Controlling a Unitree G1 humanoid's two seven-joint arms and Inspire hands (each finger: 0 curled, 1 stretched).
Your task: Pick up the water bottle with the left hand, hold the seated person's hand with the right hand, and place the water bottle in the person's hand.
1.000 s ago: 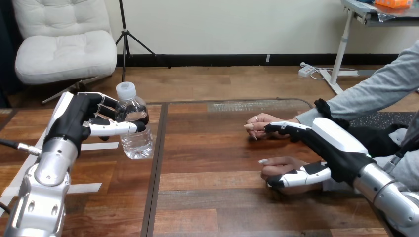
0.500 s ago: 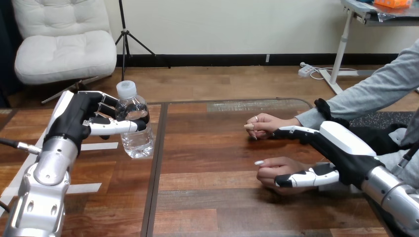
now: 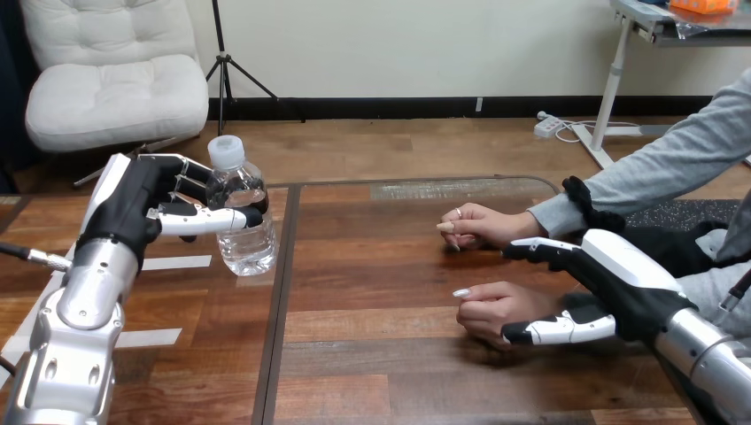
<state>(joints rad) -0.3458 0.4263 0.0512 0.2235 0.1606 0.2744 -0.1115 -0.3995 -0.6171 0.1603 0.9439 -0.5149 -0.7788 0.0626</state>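
Upper left, my left robot hand (image 3: 133, 205) wraps the water bottle (image 3: 243, 221). Lower right, my right robot hand (image 3: 630, 285), spread beside the person's nearer hand (image 3: 490, 306), could close crookedly and miss.

Bright, even light covered the table (image 3: 381, 354). Pale sheen showed at its far edge, 1 o'clock; soft shadow lay under the person's nearer hand (image 3: 491, 305).
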